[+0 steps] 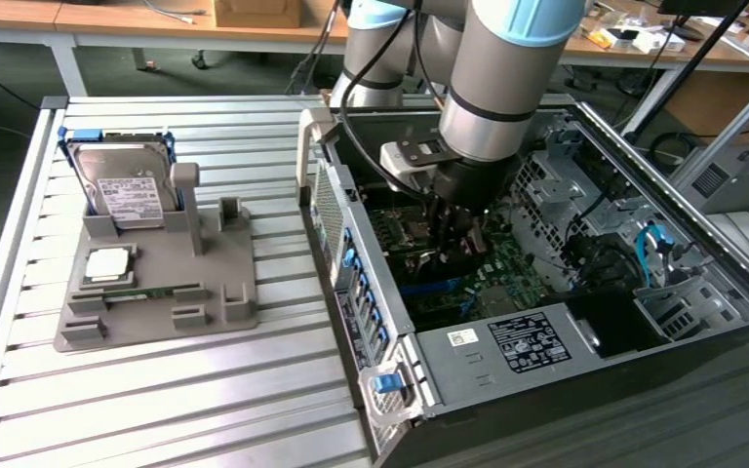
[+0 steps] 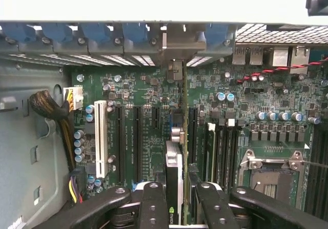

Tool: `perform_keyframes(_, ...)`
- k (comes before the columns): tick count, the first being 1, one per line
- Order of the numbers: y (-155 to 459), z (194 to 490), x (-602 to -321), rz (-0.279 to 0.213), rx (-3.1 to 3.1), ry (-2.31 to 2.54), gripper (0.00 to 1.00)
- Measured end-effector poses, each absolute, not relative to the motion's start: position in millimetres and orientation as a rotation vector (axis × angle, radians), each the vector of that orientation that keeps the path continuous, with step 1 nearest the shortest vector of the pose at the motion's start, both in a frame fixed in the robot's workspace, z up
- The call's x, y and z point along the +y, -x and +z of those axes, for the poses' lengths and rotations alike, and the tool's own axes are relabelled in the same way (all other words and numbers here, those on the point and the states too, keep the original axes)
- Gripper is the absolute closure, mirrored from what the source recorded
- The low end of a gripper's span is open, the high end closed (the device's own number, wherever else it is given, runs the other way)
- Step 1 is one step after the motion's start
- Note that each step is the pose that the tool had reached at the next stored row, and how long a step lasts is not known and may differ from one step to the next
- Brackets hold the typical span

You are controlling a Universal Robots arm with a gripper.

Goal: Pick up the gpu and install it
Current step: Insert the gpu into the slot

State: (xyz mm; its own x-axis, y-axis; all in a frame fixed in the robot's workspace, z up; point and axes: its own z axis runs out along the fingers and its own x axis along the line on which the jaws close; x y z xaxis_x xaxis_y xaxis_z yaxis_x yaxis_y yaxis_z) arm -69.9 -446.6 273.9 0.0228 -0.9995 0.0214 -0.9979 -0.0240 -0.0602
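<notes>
The gpu (image 2: 176,162) is a thin black card seen edge-on, standing upright over the green motherboard (image 2: 143,137) between the long dark slots. Its metal bracket end (image 2: 175,67) reaches the case's rear slot openings. My gripper (image 2: 180,208) is shut on the card, with one black finger (image 2: 152,203) on each side of it. In the exterior view the gripper (image 1: 456,244) reaches down inside the open computer case (image 1: 505,341), above the motherboard, and the card between its fingers is hard to make out.
A grey fixture (image 1: 153,312) on the slatted table holds a hard drive (image 1: 128,190), a processor (image 1: 108,263) and a memory stick (image 1: 140,292). Inside the case are a white slot (image 2: 101,137), a bundle of cables (image 2: 46,106) and the processor socket (image 2: 271,175).
</notes>
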Motion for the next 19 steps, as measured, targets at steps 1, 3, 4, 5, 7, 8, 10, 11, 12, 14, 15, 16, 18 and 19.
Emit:
perform_keyframes(1,70.7,273.9,-446.6,-0.089,2.174,2.226,0.73)
perform_keyframes(3,70.9,273.9,-446.6,-0.087,2.174,2.225,0.73)
perform_keyframes(4,70.9,273.9,-446.6,-0.087,2.174,2.225,0.73)
perform_keyframes(5,70.9,273.9,-446.6,-0.087,2.174,2.225,0.73)
perform_keyframes(7,71.0,273.8,-446.6,-0.087,2.174,2.225,0.73)
perform_keyframes(8,71.0,273.6,-446.6,-0.087,2.174,2.225,0.73)
perform_keyframes(10,71.0,273.1,-446.6,-0.087,2.174,2.225,0.73)
perform_keyframes(11,71.0,272.6,-446.6,-0.087,2.174,2.225,0.73)
perform_keyframes(12,71.0,271.9,-446.6,-0.087,2.174,2.225,0.73)
perform_keyframes(14,71.0,270.3,-446.6,-0.087,2.174,2.225,0.73)
perform_keyframes(15,71.0,269.6,-446.6,-0.087,2.174,2.226,0.73)
perform_keyframes(16,71.0,268.7,-446.6,-0.087,2.174,2.225,0.73)
perform_keyframes(18,71.0,267.8,-446.6,-0.087,2.174,2.225,0.73)
perform_keyframes(19,71.0,267.6,-446.6,-0.087,2.174,2.225,0.73)
